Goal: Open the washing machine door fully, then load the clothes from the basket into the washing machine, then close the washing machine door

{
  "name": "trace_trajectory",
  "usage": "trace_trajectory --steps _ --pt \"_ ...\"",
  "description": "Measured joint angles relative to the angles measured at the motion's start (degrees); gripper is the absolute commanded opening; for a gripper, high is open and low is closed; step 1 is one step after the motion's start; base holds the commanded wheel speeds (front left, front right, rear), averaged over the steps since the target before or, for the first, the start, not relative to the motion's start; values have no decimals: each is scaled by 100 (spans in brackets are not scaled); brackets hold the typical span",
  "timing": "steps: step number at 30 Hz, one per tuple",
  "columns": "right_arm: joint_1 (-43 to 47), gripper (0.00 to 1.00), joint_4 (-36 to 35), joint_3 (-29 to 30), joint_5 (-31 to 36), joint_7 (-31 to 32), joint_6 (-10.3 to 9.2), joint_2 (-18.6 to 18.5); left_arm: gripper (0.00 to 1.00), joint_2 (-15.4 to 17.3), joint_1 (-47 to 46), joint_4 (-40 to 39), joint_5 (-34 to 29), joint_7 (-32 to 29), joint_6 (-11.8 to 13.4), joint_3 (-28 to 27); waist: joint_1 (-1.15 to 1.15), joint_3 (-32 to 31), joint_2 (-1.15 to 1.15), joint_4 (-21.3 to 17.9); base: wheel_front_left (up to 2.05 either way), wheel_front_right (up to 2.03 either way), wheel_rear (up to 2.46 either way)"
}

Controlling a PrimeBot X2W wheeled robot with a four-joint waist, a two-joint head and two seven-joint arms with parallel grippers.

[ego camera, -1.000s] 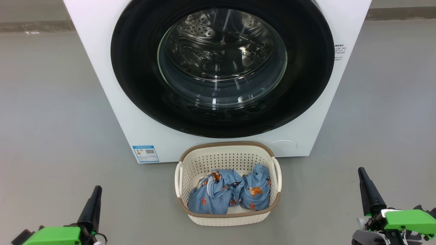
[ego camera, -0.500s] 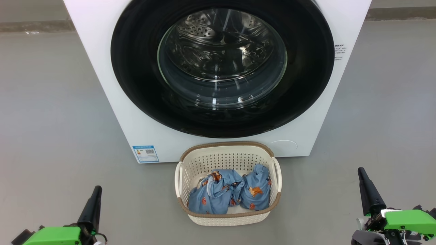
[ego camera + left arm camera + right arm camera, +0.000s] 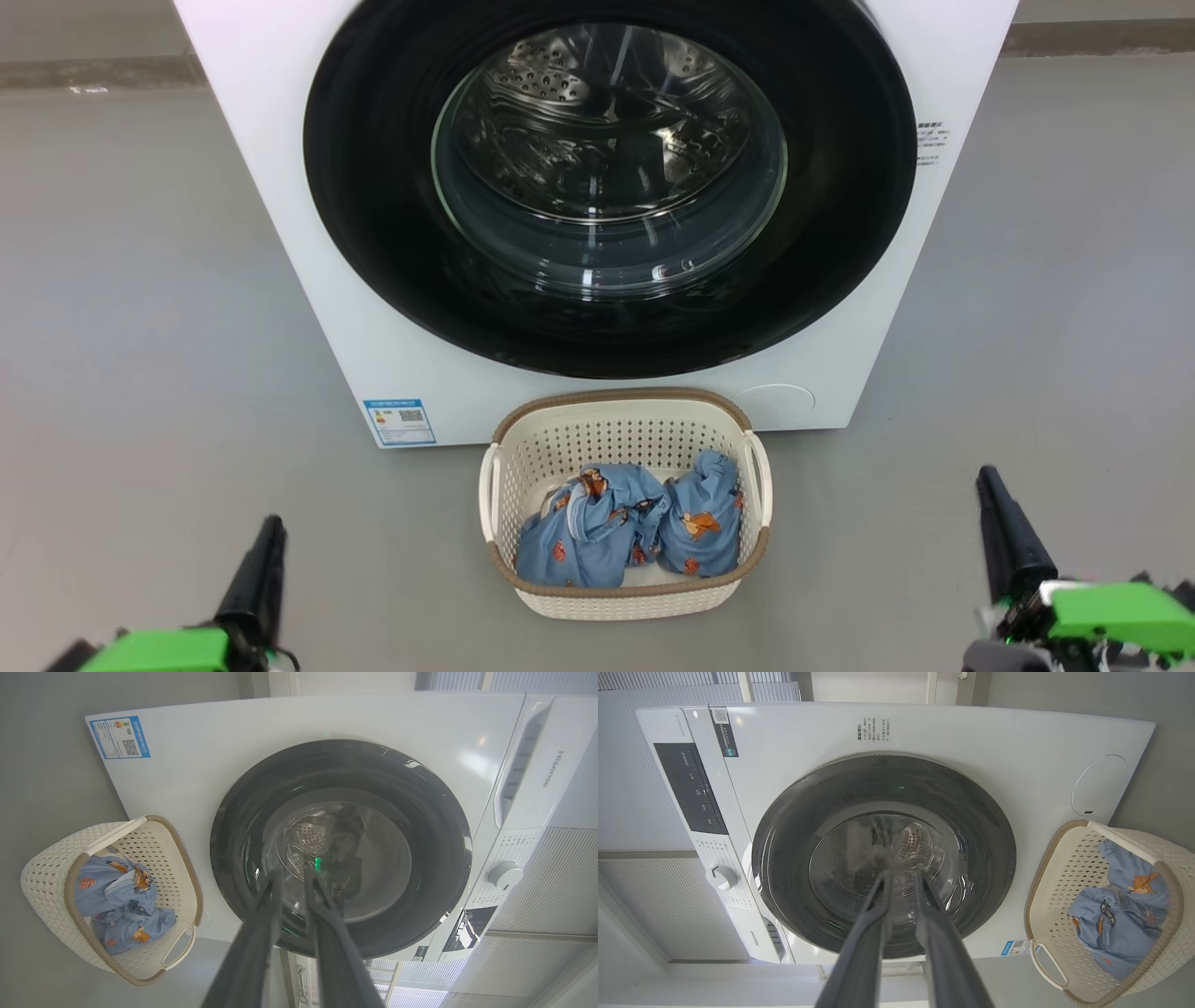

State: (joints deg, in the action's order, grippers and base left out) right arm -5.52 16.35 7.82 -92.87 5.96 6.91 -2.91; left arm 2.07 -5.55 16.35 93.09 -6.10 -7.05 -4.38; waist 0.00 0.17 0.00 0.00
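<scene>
The white washing machine (image 3: 271, 140) stands ahead with its round black door (image 3: 373, 205) closed; the steel drum shows through the glass. In front of it on the floor sits the cream basket (image 3: 621, 399), and two light blue printed clothes (image 3: 583, 546) lie bunched inside it. My left gripper (image 3: 273, 525) hangs low at the left, well away from the basket. My right gripper (image 3: 985, 476) is low at the right, equally far off. In each wrist view the left gripper (image 3: 294, 875) and right gripper (image 3: 901, 875) show a narrow gap between the fingers, holding nothing.
Bare grey floor (image 3: 140, 327) spreads on both sides of the machine. A blue label (image 3: 400, 422) sits low on its front. The control panel with a knob (image 3: 721, 877) is at the machine's top, and ribbed white wall panels (image 3: 668, 905) stand beyond.
Both grippers have shifted slightly in the head view: the left one has sunk a little, the right one has edged left. Door, basket and clothes are unchanged.
</scene>
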Motion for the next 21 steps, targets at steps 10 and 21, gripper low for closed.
trace_trajectory --steps 10,21 --pt "285 100 374 -5 3 -60 -1 92 100 -166 325 309 -2 66 22 68 11 -2 0 9 0 0 0" --pt "285 100 336 -155 520 -247 -1 13 100 -153 326 148 -619 227 22 200 1 -6 0 41 0 0 0"
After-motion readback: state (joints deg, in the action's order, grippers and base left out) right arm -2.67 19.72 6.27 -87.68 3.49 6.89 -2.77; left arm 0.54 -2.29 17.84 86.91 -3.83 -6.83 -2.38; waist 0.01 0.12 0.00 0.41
